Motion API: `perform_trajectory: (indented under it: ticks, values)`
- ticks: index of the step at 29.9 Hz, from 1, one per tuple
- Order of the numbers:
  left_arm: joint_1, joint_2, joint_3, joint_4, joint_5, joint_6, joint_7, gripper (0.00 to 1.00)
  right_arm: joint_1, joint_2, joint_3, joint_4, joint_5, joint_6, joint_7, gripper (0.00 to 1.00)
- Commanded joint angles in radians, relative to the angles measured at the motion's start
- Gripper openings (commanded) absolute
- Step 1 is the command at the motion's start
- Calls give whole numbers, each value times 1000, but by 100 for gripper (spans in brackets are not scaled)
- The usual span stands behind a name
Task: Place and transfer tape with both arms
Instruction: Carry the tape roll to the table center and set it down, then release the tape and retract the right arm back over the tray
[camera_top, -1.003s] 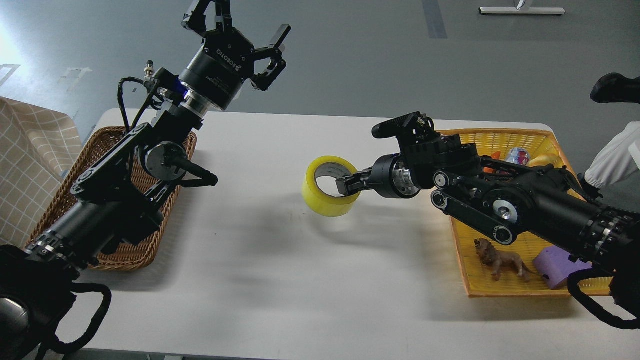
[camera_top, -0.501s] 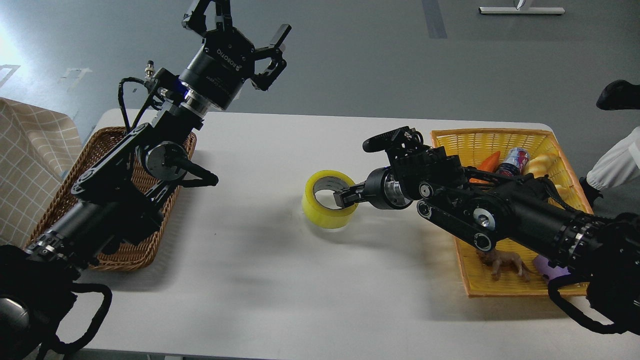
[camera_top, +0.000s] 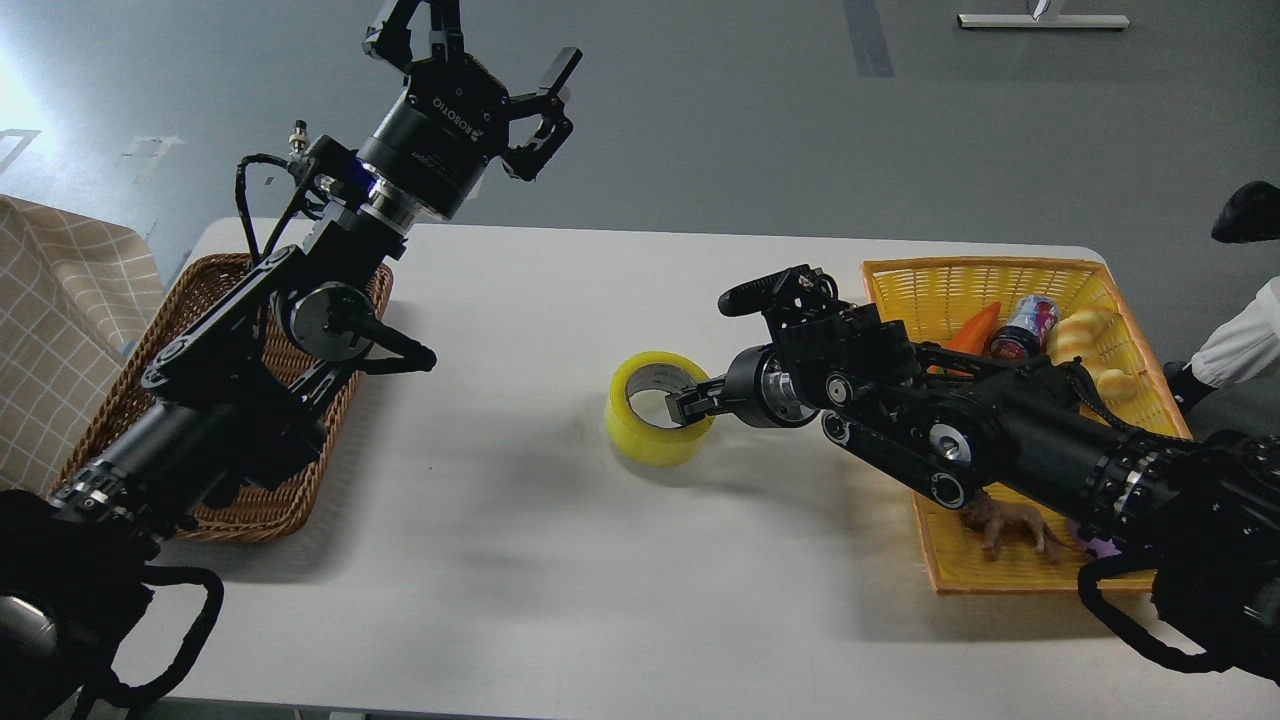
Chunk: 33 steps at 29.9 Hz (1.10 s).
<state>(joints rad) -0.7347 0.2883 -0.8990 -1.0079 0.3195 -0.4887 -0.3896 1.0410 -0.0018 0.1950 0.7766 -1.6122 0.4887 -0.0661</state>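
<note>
Yellow packing tape roll (camera_top: 655, 407) sits near the middle of the white desk (camera_top: 520, 520), seemingly just touching it. It looks light and stiff, best held by its wall. The right gripper (camera_top: 688, 403) pinches that wall, arm stretched low. The left gripper (camera_top: 470, 50) is spread apart, raised high.

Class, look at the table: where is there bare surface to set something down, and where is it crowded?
Bare: the white table between the wicker basket and the tape, plus the near strip. Crowded: the yellow basket, holding toys under the right arm, whose right pincer grips the tape. The left pincer is open, raised.
</note>
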Motion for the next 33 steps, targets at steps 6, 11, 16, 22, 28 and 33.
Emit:
perform_trajectory:
  ticks: [6,11,16,22,28,33]
  values:
    - [0,0,-1,0,0,0,0,98,-1,0,0,-2,0,0,0,3]
    - [0,0,-1,0,0,0,0,98,-1,-1,0,-2,0,0,2,7]
    - [0,2,0,0,0,0,0,98,-1,-1,0,-2,0,0,2,12]
    - [0,2,-1,0,0,0,0,98,-7,-1,3,-2,2,0,0,21]
    - [-2,3,-1,0,0,0,0,98,-7,-3,4,0,0,0,0,37]
    - [-2,3,-3,0,0,0,0,98,-6,-4,12,1,3,0,-1,66]
